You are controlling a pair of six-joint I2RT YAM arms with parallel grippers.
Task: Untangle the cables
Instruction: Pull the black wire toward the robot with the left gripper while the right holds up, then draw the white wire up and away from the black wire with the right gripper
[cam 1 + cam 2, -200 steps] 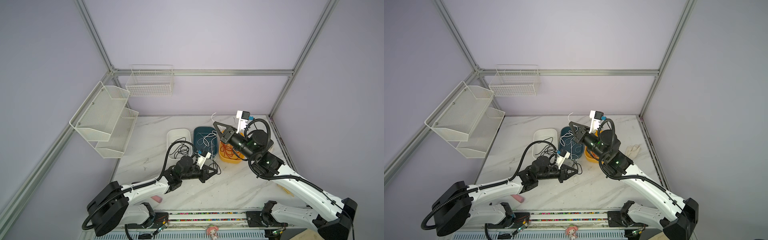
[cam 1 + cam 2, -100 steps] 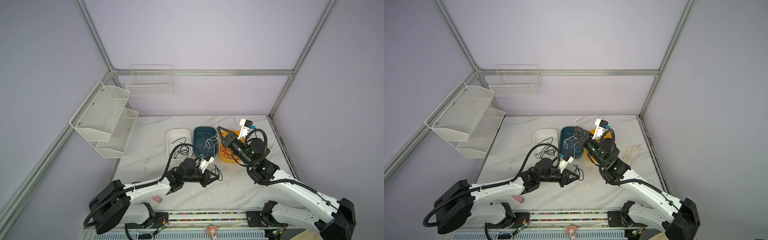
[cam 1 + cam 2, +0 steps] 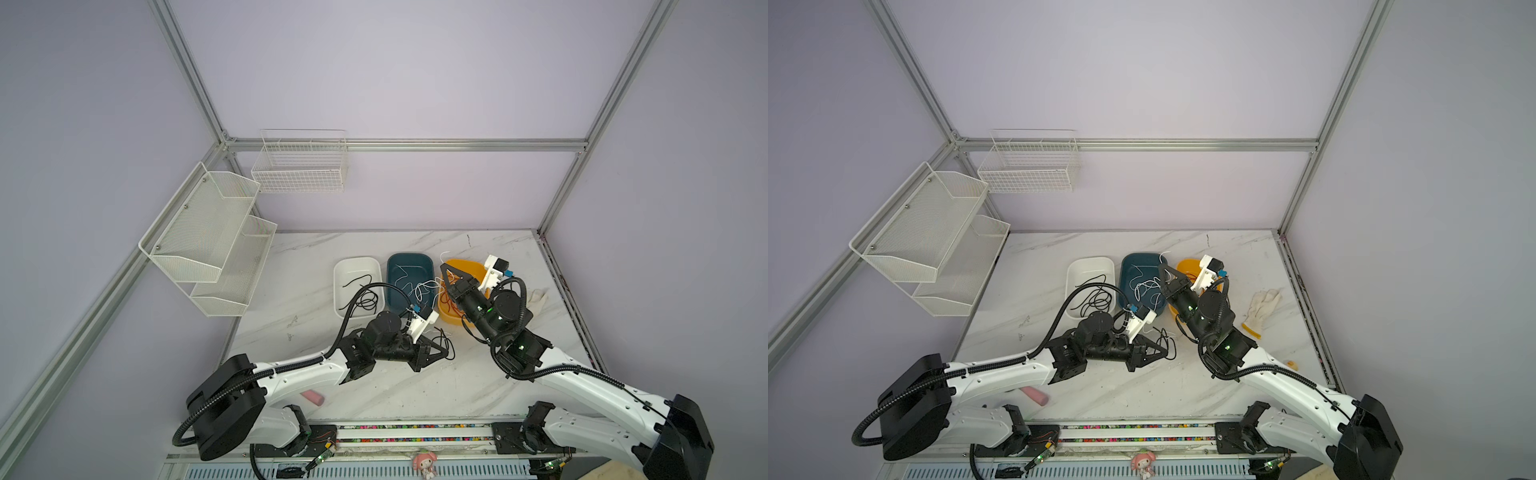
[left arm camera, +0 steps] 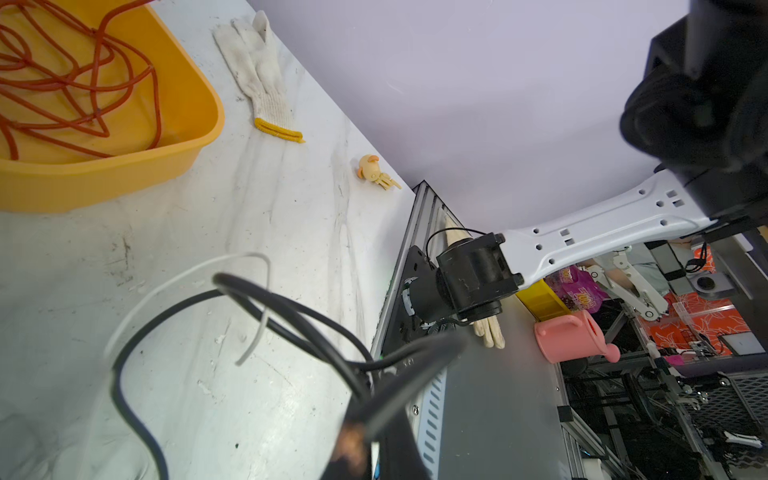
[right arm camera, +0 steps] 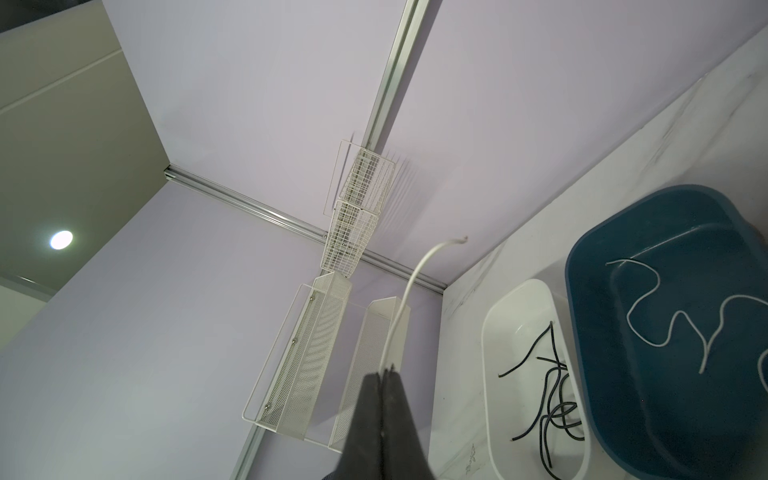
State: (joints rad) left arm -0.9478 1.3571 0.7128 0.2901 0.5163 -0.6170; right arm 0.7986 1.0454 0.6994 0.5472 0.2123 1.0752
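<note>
The table (image 3: 415,390) was white stone with grey streaks, and the walls around it were pale purple. Near the front of it we saw some black cables (image 4: 291,311) looped with a white piece (image 4: 166,286), just above the stone. The left gripper (image 3: 441,353) was shut tight on the black ones. It sat low and lay almost flat.

The right gripper (image 5: 385,376) was shut too. It pinched a white cable (image 5: 409,291) close to its end, up high by the blue tub (image 3: 409,257). White loops hung below it, between the two grippers.

We think that cable ran down from the right gripper toward the front, where the left one held the knot. We could not tell for sure that it was the same white piece. So the left gripper was right at the tangle, and the right one was at the far end. Pulling them apart along that line looked like the way to slip the white free.

Further out, more black cables lay in the white tub (image 3: 338,274) and red cables (image 4: 62,83) in the yellow tub (image 4: 124,174).
</note>
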